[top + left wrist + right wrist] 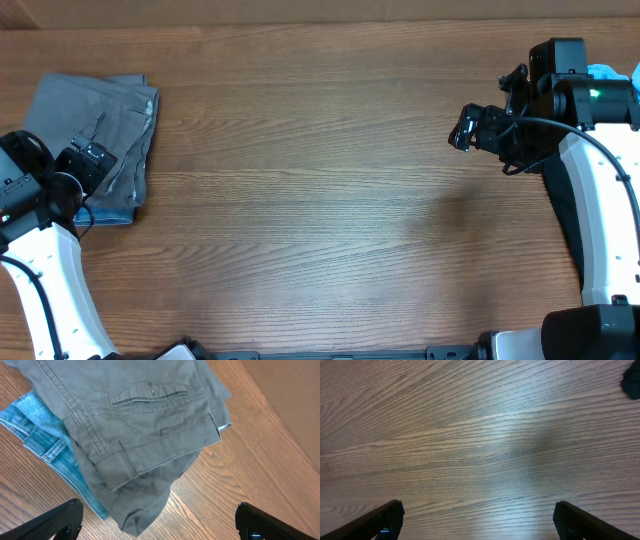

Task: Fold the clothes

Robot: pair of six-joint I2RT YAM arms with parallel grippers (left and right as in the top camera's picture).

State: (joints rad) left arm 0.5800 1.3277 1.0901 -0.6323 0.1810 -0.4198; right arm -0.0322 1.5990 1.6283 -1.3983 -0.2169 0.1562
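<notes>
Wood-grain table (320, 200), brown, grain running left to right. Blue denim garment (35, 425) lies folded at the table's left edge, with only a seamed margin showing. From overhead it's just a thin blue strip. Black fabric (563, 215) runs along the table's right edge, mostly hidden. Small light-blue thing (606, 72) sits at the table's far-right corner, can't tell what.
</notes>
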